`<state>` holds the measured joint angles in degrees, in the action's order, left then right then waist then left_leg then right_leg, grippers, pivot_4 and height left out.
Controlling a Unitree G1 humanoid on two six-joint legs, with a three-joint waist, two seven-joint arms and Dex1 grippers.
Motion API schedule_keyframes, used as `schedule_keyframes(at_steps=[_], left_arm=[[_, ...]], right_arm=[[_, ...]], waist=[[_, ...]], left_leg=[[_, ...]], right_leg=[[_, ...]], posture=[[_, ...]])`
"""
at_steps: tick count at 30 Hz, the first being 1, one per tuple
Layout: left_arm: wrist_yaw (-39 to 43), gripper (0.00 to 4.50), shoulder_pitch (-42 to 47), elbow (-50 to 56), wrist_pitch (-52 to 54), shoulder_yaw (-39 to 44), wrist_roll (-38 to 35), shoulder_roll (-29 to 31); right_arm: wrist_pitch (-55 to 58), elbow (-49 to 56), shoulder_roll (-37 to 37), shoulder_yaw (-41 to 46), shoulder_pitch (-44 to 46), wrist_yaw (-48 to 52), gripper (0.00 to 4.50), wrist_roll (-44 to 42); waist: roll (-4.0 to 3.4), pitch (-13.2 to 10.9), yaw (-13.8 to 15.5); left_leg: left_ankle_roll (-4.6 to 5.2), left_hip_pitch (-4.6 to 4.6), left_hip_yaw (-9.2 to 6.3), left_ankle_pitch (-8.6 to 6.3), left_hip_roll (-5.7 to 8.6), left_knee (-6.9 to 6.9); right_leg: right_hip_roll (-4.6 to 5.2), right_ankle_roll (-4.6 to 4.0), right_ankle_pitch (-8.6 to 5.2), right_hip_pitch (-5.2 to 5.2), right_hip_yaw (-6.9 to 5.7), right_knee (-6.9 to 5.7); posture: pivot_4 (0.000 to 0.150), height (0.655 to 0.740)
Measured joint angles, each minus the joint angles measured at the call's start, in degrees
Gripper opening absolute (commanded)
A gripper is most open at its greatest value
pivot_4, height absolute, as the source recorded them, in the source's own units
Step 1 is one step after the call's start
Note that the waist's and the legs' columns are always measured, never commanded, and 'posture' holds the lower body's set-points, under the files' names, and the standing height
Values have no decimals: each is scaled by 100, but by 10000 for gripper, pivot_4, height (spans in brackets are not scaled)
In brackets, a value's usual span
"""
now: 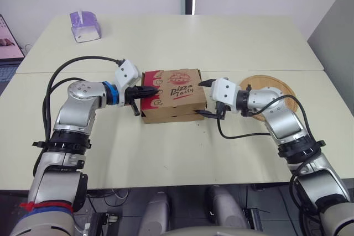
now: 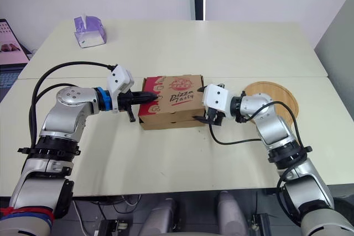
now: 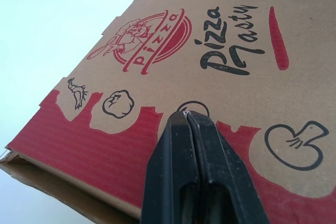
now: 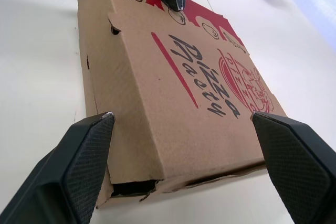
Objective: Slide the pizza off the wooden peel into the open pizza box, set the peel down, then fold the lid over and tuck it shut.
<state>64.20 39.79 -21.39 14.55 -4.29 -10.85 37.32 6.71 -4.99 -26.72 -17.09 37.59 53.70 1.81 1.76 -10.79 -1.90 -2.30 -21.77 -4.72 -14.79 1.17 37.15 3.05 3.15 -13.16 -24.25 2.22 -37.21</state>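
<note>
The pizza box (image 1: 171,95) lay closed at the middle of the bench (image 1: 232,42), the wooden peel (image 1: 279,84) flat on the bench near its right side. A tissue box (image 1: 84,26) stood well behind, at the far left. The left jaws rested on the lid's left edge.

A pale tabletop (image 1: 221,37), crossed by a seam, is seen. A pizza box (image 1: 174,95) with its lid down is set near the middle. A round wooden peel (image 1: 276,84) is laid near it on the right, and a purple tissue box (image 1: 84,26) is placed well apart at the far left.
</note>
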Motion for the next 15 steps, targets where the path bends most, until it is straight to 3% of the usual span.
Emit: schedule_keyframes(at_steps=[15], left_arm=[[18,0,-3,51,23,0,-8,-3]], right_arm=[[-265,-321,164,-2,2,-239,44613,169]], waist=[[0,0,-2]], left_leg=[[0,1,0,0,0,0]], right_leg=[[0,0,0,0,0,-1]], posture=[[1500,7400]])
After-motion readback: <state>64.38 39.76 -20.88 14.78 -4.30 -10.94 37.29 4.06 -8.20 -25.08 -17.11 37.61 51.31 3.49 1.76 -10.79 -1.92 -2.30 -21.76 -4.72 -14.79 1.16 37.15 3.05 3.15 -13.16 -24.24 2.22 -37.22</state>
